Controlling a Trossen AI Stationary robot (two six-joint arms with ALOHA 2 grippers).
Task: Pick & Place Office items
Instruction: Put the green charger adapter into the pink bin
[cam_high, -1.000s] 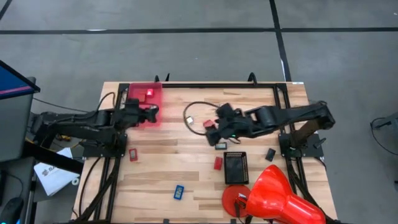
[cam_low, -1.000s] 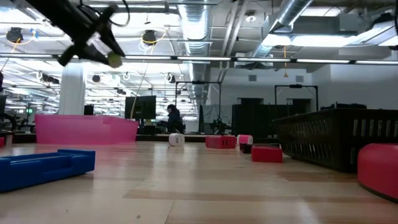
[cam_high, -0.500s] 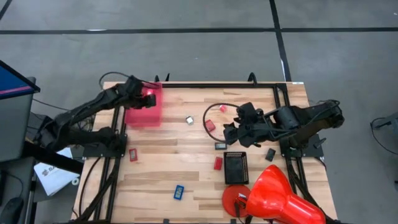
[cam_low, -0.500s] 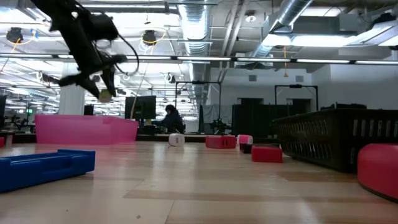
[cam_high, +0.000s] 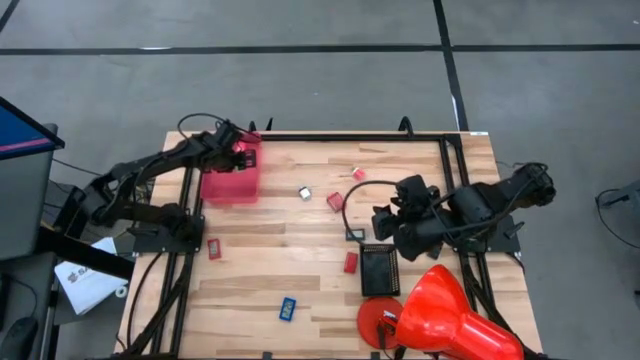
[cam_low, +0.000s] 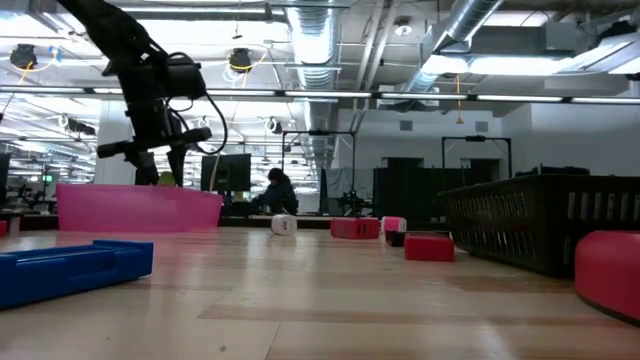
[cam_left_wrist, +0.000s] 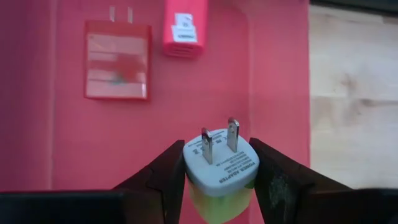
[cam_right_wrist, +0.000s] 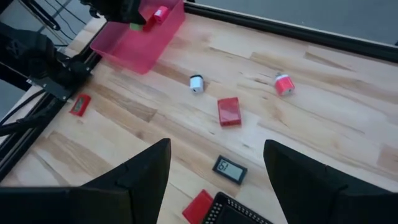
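My left gripper (cam_high: 238, 146) hangs over the pink bin (cam_high: 228, 182) at the table's far-left corner, shut on a green-white plug adapter (cam_left_wrist: 219, 165). In the low view the adapter (cam_low: 165, 178) hangs just above the bin's rim (cam_low: 140, 190). Two red pieces (cam_left_wrist: 118, 60) (cam_left_wrist: 185, 27) lie on the bin's floor. My right gripper (cam_high: 385, 221) is open and holds nothing, above the table's right-middle near the black tray (cam_high: 379, 270). A red block (cam_right_wrist: 229, 111), a white-blue piece (cam_right_wrist: 196, 83), a red round piece (cam_right_wrist: 283, 83) and a small black display (cam_right_wrist: 227, 168) lie on the wood. My left gripper pinches the plug adapter between its two fingers (cam_left_wrist: 165, 177), one on each side of the white body (cam_left_wrist: 230, 168). It comes from above, pointing down. The adapter is lifted clear over the bin's floor, its two metal prongs (cam_left_wrist: 217, 140) pointing up.
A big red cone (cam_high: 440, 320) fills the near-right corner beside the black tray. A red block (cam_high: 350, 262), a blue piece (cam_high: 287, 308) and a red piece (cam_high: 213, 248) by the left edge lie nearer. Bare wood shows in the table's middle and near-left.
My left gripper carried the adapter toward the far edge over the pink bin and came down to just above its rim. My right gripper drew back from the table's middle toward the right and near side, uncovering the red block and the red round piece.
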